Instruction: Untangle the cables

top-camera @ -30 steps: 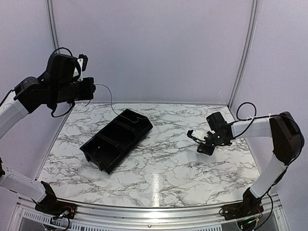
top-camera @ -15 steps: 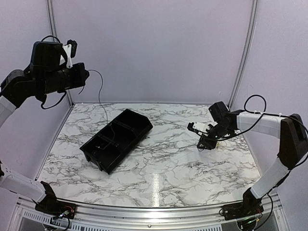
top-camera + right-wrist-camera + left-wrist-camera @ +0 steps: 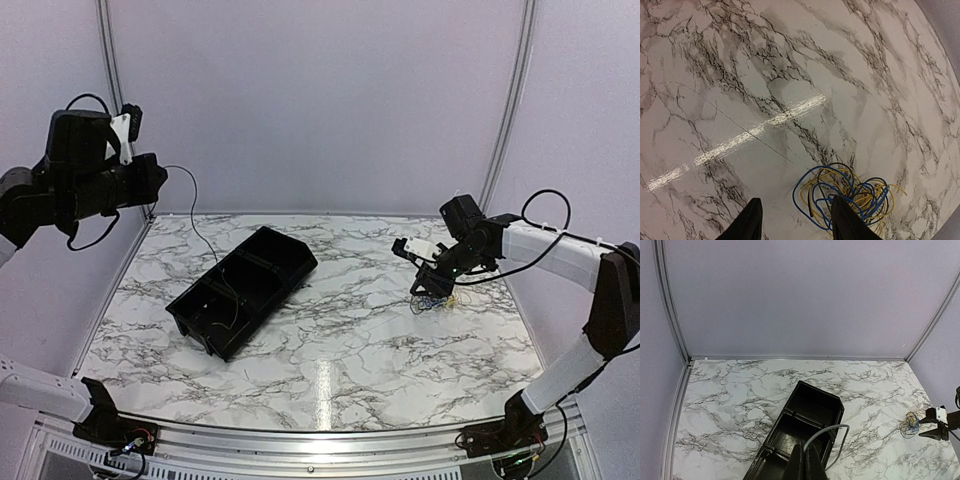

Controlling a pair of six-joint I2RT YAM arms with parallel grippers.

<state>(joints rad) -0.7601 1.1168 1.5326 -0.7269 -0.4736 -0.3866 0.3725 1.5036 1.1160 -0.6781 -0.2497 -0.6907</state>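
The left arm is raised high at 10 o'clock. The left gripper (image 3: 807, 466) is pinched closed on a single thin strand (image 3: 832, 427), which curves down to the black, boxy plastic bin (image 3: 245, 290). The right arm reaches low at 3 o'clock. The right gripper (image 3: 800, 220) is spread open and holds nothing, just above the loose tangle of cables (image 3: 847, 192) in blue, yellow and black on the glossy marble table (image 3: 740, 75).
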